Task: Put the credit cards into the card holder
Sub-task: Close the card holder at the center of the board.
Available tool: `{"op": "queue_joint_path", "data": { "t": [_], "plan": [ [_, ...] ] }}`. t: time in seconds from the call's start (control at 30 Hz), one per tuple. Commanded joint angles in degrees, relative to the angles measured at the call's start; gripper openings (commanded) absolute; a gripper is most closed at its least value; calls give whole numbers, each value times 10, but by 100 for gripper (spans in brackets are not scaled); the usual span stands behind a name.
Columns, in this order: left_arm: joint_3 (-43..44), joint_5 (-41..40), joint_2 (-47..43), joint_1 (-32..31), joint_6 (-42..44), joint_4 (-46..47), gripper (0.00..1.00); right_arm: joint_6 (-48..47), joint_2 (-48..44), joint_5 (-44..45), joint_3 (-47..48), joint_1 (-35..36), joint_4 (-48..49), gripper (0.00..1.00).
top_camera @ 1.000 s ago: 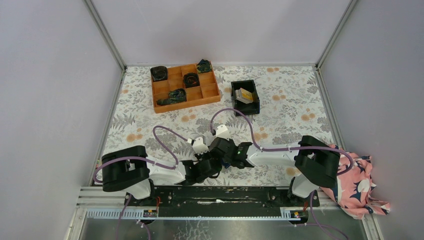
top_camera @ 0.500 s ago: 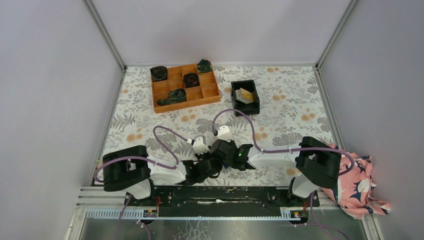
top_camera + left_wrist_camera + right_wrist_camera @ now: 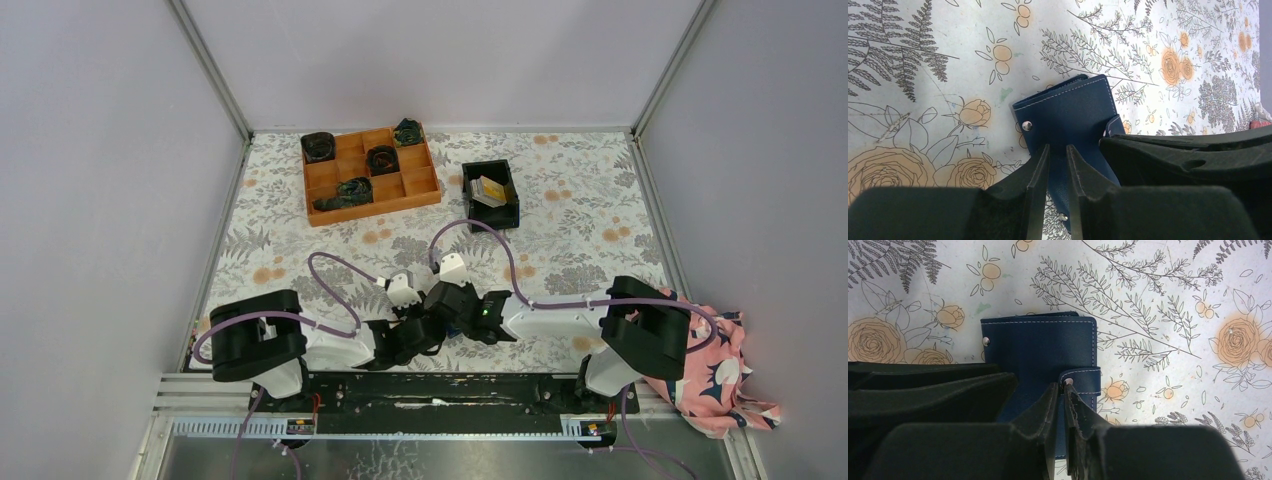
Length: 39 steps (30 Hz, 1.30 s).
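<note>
The robot is working on opening the folded card holder point(image 3: 1068, 115), which is lying on the counter point(image 3: 590, 200) near the arms, while the credit cards point(image 3: 488, 189) are sitting far off in the black bin point(image 3: 512, 205). Both arms are reaching low and meeting over it, the left gripper point(image 3: 1057, 165) above the cover and the right gripper point(image 3: 1062, 400) at the snap tab point(image 3: 1083, 380). Both are almost closed, I cannot tell if either is pinching, and next the tab is needing a gentle pull.
</note>
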Motion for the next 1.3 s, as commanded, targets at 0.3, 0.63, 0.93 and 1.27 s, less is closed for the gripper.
{"op": "queue_joint_path", "data": {
  "t": [0.3, 0.63, 0.93, 1.27],
  "plan": [
    [2, 19, 23, 2, 10, -27, 27, 14, -30, 6, -5, 14, -20, 14],
    [2, 19, 23, 3, 11, -27, 26, 11, -44, 15, -3, 14, -28, 13],
    [4, 19, 24, 4, 13, -28, 26, 13, -30, 2, -2, 16, -24, 13],
    [2, 21, 26, 4, 11, -25, 26, 11, -24, -3, 3, 17, -24, 14]
  ]
}}
